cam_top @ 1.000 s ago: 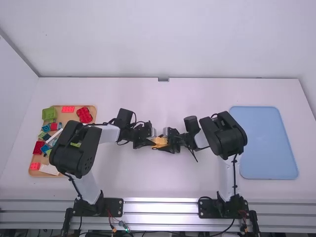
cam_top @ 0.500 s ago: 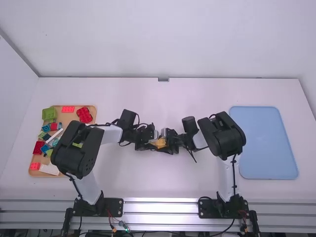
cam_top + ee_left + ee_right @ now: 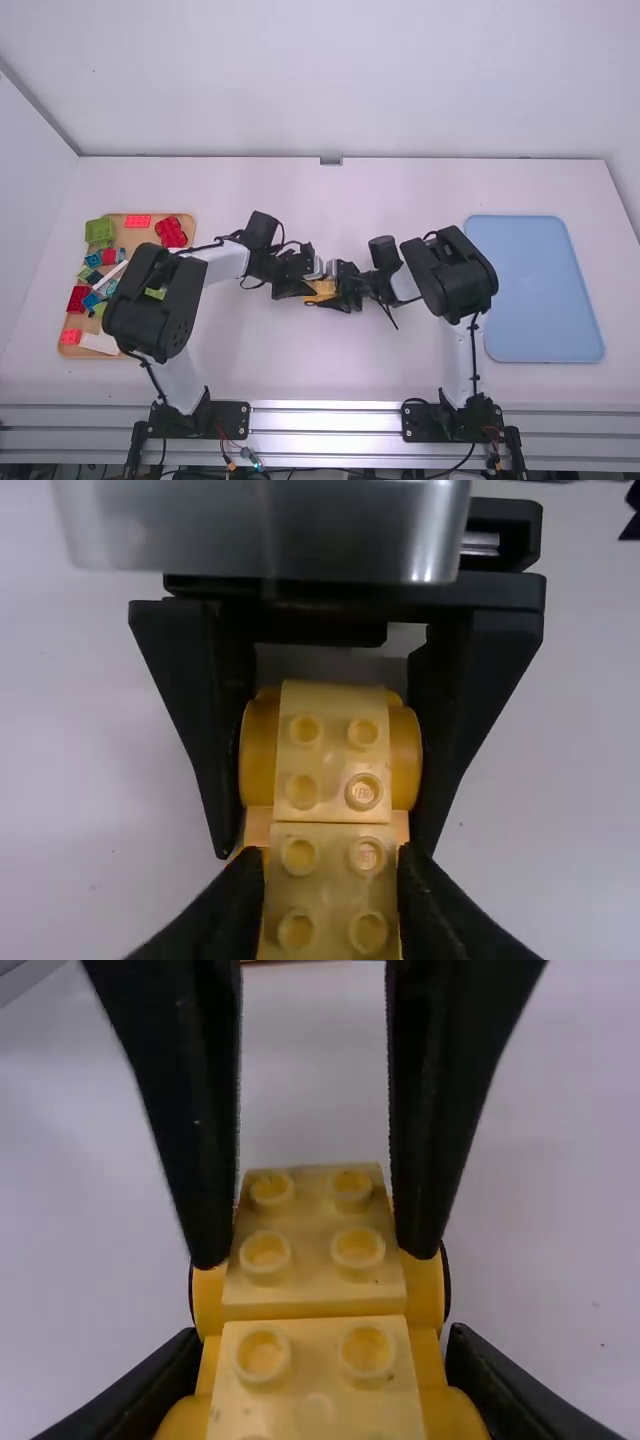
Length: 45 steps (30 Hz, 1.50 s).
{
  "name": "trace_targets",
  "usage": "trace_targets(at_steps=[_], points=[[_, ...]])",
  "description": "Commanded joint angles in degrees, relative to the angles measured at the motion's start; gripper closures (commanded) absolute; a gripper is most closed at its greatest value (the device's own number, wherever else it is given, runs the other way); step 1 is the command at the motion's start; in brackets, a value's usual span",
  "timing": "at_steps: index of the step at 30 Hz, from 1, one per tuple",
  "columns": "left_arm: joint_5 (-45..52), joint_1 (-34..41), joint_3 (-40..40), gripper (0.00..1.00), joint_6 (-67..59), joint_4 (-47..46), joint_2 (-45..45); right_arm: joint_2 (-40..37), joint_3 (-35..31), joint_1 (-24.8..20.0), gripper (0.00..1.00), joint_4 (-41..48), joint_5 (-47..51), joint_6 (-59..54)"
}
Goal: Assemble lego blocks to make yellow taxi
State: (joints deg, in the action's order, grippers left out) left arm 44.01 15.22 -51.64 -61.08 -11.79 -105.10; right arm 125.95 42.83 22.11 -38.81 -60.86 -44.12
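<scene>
Going by the left wrist view, the stud tops and rounded sides of the yellow block build [image 3: 335, 745] can be made out pretty clearly, while from the high view most of it is covered by the grippers. One end is pinched between the jaws of the left gripper [image 3: 306, 288], and the other is clamped at its rounded sides by the jaws of the right gripper [image 3: 338, 290], so it's held between the two arms, over the middle of the counter [image 3: 330, 365]. The same grip is seen from the right wrist view, other end nearest. Off to the left, a wooden tray [image 3: 147, 240] is loaded with loose stuff like a dark red block [image 3: 171, 232] and a green block [image 3: 99, 231], partly blocked by the left arm's big black joint [image 3: 152, 300]. A blue tray [image 3: 540, 290] is parked right of the right arm.
</scene>
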Motion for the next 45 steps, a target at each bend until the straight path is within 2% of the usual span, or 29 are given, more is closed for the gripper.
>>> trace_targets(at_steps=[1,5,22,32,36,38,39,40,43,45], points=[[0.5,0.1,-0.4,0.77,-0.3,-0.3,1.6,1.1,-0.5,0.0,0.49,0.7,0.4,0.6],[0.5,0.1,-0.6,0.77,-0.2,-0.3,1.6,1.1,-0.5,0.0,0.49,0.7,0.5,0.6],[2.6,0.1,-0.9,0.60,-0.2,-0.4,1.8,1.1,-0.5,0.0,0.49,0.7,0.5,0.8],[3.2,-0.8,-3.5,0.61,-0.2,-5.0,2.5,1.1,-0.5,0.0,0.49,0.7,0.5,0.8],[4.9,-1.8,-3.4,0.64,-0.3,-5.0,2.8,1.1,-0.5,0.0,0.49,0.6,0.5,0.8],[5.9,-2.8,-3.3,0.76,-0.3,-5.1,2.8,1.1,-0.5,0.0,0.49,0.6,0.5,0.8],[6.5,-3.2,-3.1,0.94,-0.5,-5.2,2.8,1.1,-0.5,0.0,0.49,0.6,0.5,0.8],[7.8,-3.7,-2.5,0.98,-2.1,-5.3,2.8,1.1,-0.5,0.0,0.49,0.5,0.5,0.8],[11.3,-3.7,-0.4,0.98,-6.4,-4.6,2.8,1.1,-0.5,0.0,0.49,0.4,0.5,0.8],[11.0,-3.4,1.4,0.98,-4.5,-1.3,2.8,1.1,-0.5,0.0,0.49,0.5,0.4,0.8]])
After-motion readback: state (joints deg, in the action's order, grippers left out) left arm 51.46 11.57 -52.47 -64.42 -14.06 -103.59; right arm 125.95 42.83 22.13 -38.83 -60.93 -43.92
